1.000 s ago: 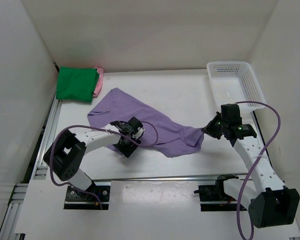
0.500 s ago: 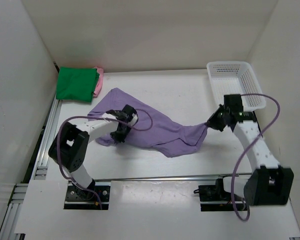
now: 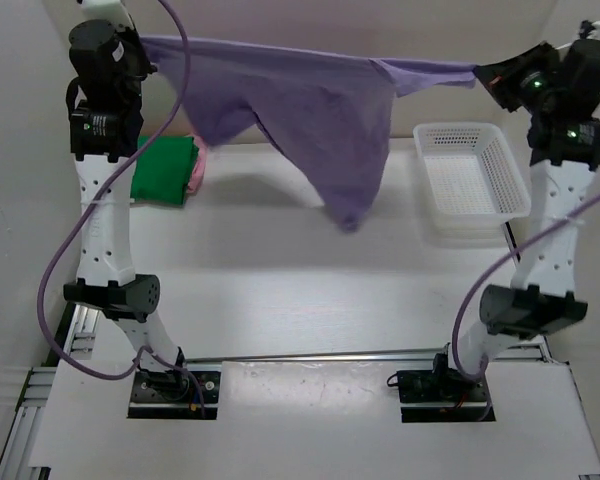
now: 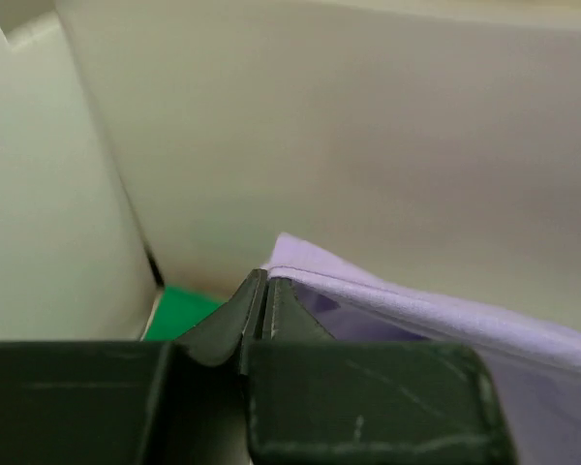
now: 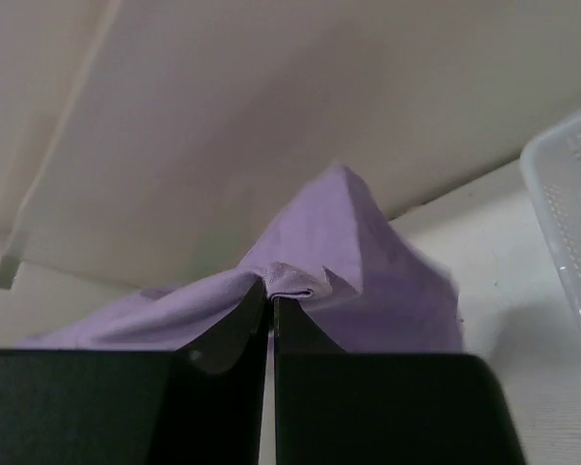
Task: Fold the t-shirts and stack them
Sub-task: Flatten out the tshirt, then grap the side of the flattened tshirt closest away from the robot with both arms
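Observation:
The light purple t-shirt hangs stretched in the air between both raised arms, its lower part drooping toward the table. My left gripper is high at the back left, shut on one edge of this shirt, with its fingertips pressed together. High at the right, my right gripper is shut on a bunched bit of the same shirt. A folded bright green t-shirt lies at the back left on a pink one; the green one also shows in the left wrist view.
A white mesh basket stands at the back right of the table, and its corner shows in the right wrist view. White walls enclose the table on the left, back and right.
The left gripper closed on the purple shirt. Both arms then rose from the table to full height, lifting the shirt and pulling it taut between them.

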